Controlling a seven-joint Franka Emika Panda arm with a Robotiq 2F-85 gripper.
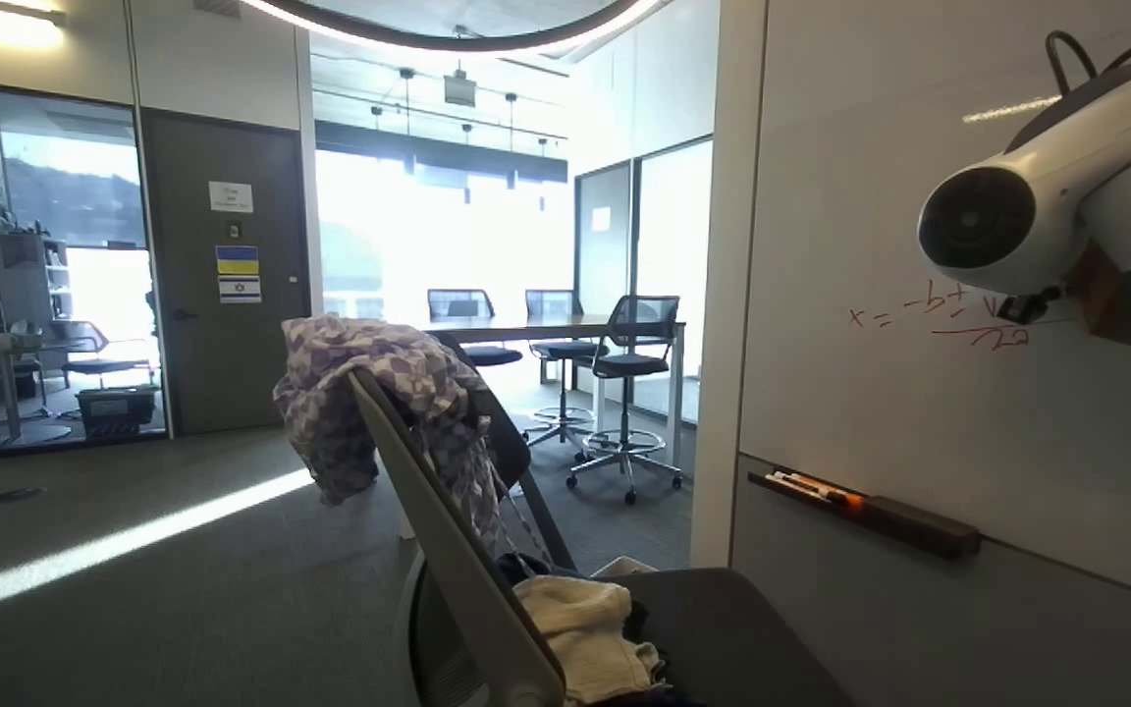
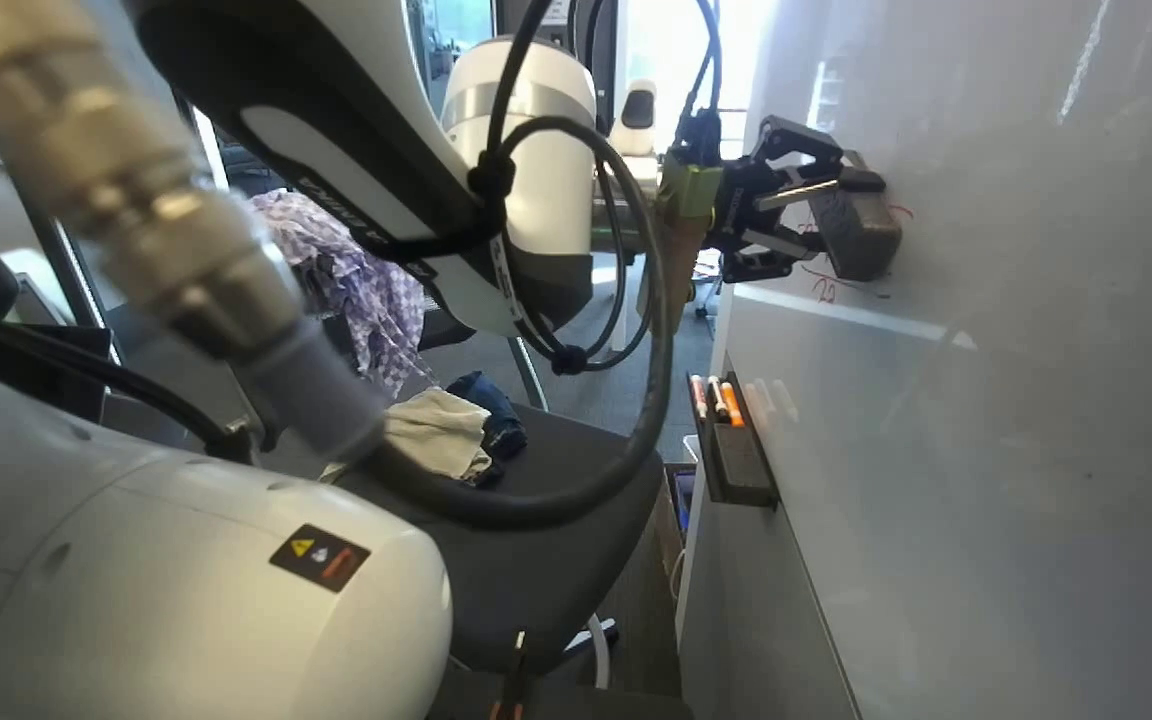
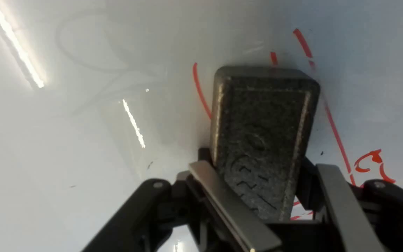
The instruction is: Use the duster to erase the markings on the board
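The duster is a dark grey block [image 3: 264, 115]; it also shows in an exterior view [image 2: 861, 235]. My gripper [image 3: 255, 166] is shut on it, one finger on each long side; the gripper shows in an exterior view too [image 2: 831, 212]. The duster is against or very near the white board [image 3: 82, 147], which shows in both exterior views [image 1: 840, 196] [image 2: 1016, 430]. The red markings [image 3: 339, 141], a handwritten formula [image 1: 1002, 340], lie around the duster and partly behind it; they also show in an exterior view [image 2: 824, 291]. The arm hides part of the formula.
A dark ledge [image 1: 762, 479] on the board's lower edge holds several markers [image 2: 716, 400] and another dark block [image 2: 741, 460]. A chair [image 2: 576, 460] with clothes on it stands beside the board, a patterned cloth [image 1: 379, 373] over its back. Cables [image 2: 661, 350] loop from the arm.
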